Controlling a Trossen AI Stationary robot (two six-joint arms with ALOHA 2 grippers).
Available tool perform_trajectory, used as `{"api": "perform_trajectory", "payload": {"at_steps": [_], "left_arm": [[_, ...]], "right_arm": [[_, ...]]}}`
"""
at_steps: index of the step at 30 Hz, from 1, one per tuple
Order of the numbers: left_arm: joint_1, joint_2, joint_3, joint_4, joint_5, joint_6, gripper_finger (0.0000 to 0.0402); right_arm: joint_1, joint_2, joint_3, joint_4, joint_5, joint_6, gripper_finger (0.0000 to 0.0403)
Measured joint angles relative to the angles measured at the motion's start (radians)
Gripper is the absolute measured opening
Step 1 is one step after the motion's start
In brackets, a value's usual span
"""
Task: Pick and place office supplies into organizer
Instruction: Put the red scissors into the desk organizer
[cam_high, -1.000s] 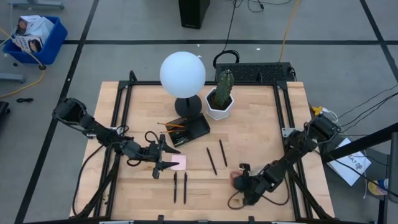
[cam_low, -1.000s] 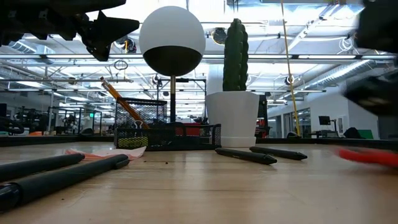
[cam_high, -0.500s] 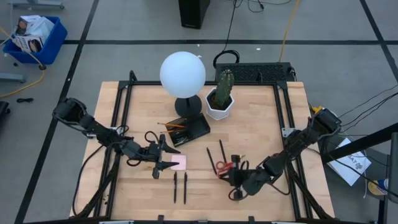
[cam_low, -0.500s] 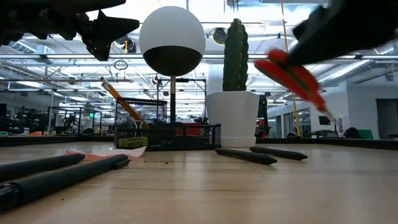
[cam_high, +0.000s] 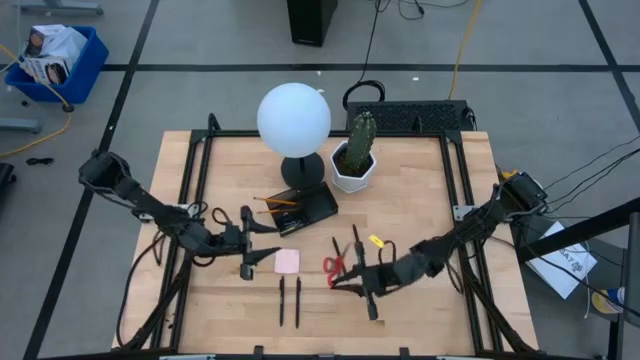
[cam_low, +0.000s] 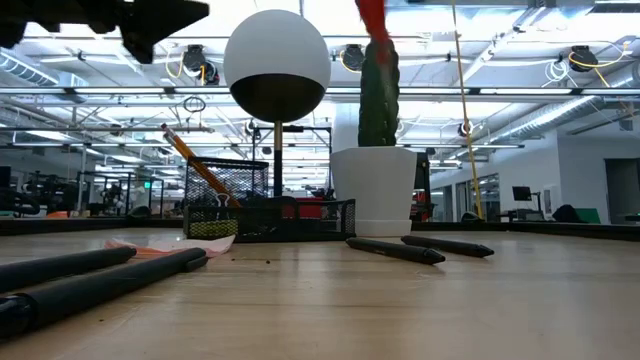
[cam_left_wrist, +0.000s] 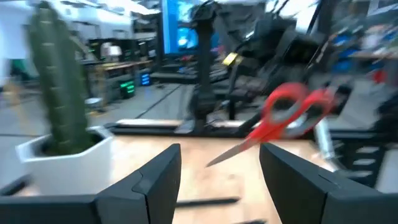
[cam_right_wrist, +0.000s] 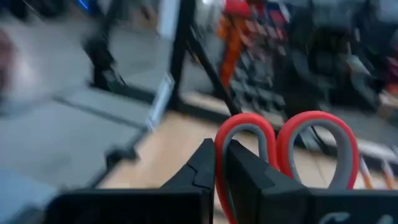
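A light wooden tabletop (cam_high: 410, 220) sits in a black frame on a grey floor, with a large workshop hall showing beyond it in the low view. Toward the back of the tabletop stand a lamp (cam_high: 294, 120) with a white globe on a black round base and a cactus (cam_high: 358, 140) in a white hexagonal pot. Just in front of the lamp base lies the black organizer (cam_high: 305, 208), with orange pencils (cam_high: 276, 202) leaning out of it.

The right end effector (cam_high: 352, 277) is raised above the front middle of the tabletop, pinching the red-handled scissors (cam_high: 334, 266) by a handle loop; in the right wrist view its fingers are pressed together on the near loop (cam_right_wrist: 245, 149). The scissors hang off the surface, near the two black pens (cam_high: 347, 250) that lie in front of the cactus, and well apart from the organizer.

The left end effector (cam_high: 247, 245) hovers over the front left, fingers spread wide with nothing between them, just beside the pink sticky-note pad (cam_high: 287, 261) lying flat on the wood. Two more black pens (cam_high: 290, 300) lie side by side near the front edge, below the pad in the high view. In the left wrist view the scissors (cam_left_wrist: 286, 115) show in the air ahead, between the spread fingers (cam_left_wrist: 155, 180).
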Motion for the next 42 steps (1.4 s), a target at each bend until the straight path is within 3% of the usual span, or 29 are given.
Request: {"api": "perform_trajectory", "payload": {"at_steps": [7,14,18,28,42], "left_arm": [[-0.104,-0.167,0.000,-0.198,-0.182,0.035,0.0225],[-0.197,-0.263,0.000,-0.283,-0.413,0.122,0.0225],[-0.220,-0.274,0.000,-0.294,-0.485,0.144,0.0225],[-0.231,-0.273,0.000,-0.304,-0.559,0.150,0.0225],[-0.231,-0.273,0.000,-0.332,-0.570,0.113,0.0225]], "right_arm": [[-0.151,0.000,0.001,0.172,-0.302,-0.012,0.0017],[-0.298,0.002,0.001,0.278,-0.488,0.039,0.0017],[-0.363,0.036,0.001,0.397,-0.572,0.080,0.0017],[-0.467,0.176,0.033,0.576,-0.614,0.163,0.0017],[-0.520,0.429,0.299,0.589,-0.668,0.212,0.0016]]}}
